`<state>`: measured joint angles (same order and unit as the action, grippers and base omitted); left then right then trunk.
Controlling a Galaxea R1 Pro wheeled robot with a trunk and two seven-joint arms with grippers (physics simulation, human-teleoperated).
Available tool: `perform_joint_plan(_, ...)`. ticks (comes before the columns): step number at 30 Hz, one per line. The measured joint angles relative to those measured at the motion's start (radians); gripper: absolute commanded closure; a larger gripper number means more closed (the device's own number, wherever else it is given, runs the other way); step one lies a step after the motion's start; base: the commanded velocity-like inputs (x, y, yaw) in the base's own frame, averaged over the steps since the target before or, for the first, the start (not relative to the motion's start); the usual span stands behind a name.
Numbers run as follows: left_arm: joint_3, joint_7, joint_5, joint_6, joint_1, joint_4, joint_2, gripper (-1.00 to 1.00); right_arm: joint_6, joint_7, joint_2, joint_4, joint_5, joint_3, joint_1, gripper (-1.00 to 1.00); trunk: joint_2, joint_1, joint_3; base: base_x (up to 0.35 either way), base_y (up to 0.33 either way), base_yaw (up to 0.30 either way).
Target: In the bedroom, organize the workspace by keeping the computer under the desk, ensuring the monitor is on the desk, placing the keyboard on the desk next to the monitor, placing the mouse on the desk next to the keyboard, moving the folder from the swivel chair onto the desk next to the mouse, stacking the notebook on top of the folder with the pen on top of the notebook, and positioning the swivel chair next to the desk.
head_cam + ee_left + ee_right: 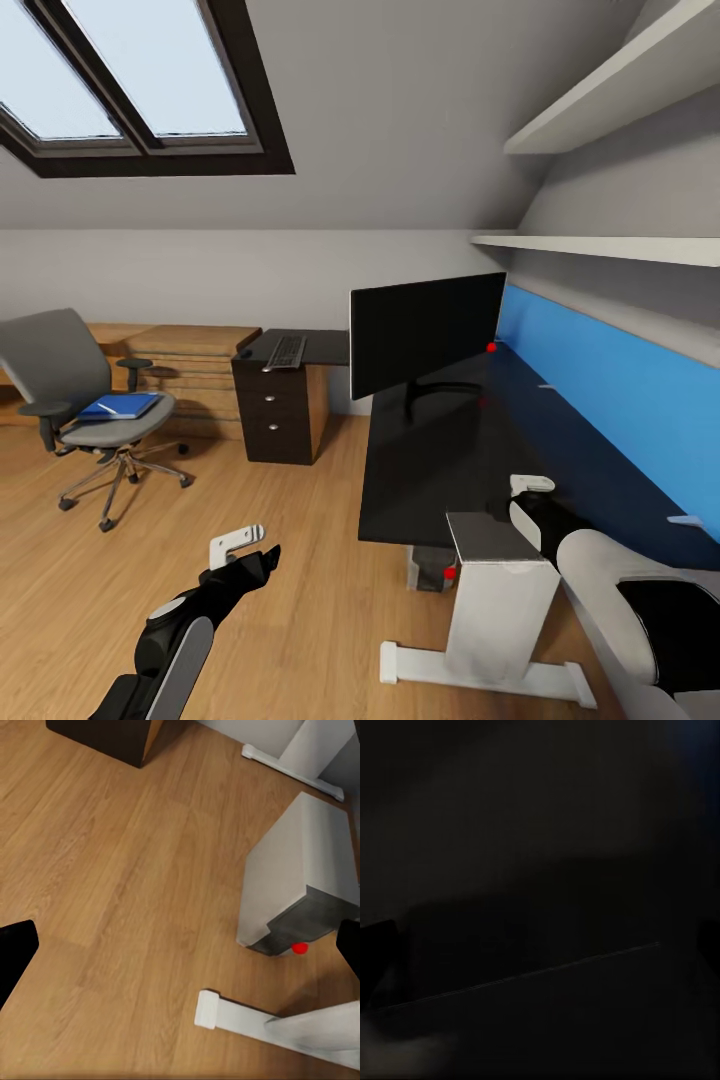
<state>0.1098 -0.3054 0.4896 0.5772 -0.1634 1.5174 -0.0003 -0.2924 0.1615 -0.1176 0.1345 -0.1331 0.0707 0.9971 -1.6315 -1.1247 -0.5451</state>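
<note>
Both grippers, left (243, 545) and right (530, 487), are spread and empty. The folder (120, 405) lies on the chair (70, 385) seat; the keyboard (286, 351) rests on the dark drawer unit, awaiting relocation.

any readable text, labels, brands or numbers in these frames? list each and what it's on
None readable in any view.
Keyboard: key legends too small and blurred to read.
Monitor: screen is black, no visible brand; just a small red light at its lower corner.
Computer: a red spot, no lettering.
Blue folder on the swivel chair: plain cover, no title visible.
Right wrist view: too dark to show any markings.
</note>
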Motion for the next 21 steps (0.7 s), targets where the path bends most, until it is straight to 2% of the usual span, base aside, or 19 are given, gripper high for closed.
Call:
perform_joint_plan(14,0.000,0.000,0.000,0.000,0.000,-0.006,-0.001,-1.00,0.000,-0.001,-0.001,-0.001,-0.002,0.000,0.000,-1.00,0.000,0.000,0.000,-0.004,0.000,0.000)
perform_joint_plan(18,0.000,-0.001,0.000,0.000,0.000,-0.006,-0.001,-1.00,0.001,-0.002,-0.003,0.000,0.001,0.002,0.000,-1.00,0.028,0.015,0.012,0.000,0.000,0.000)
perform_joint_plan(21,0.000,-0.001,0.000,0.000,0.000,-0.006,-0.001,-1.00,0.031,-0.002,-0.006,0.001,0.001,0.002,0.000,-1.00,0.049,0.027,0.022,0.000,0.000,0.000)
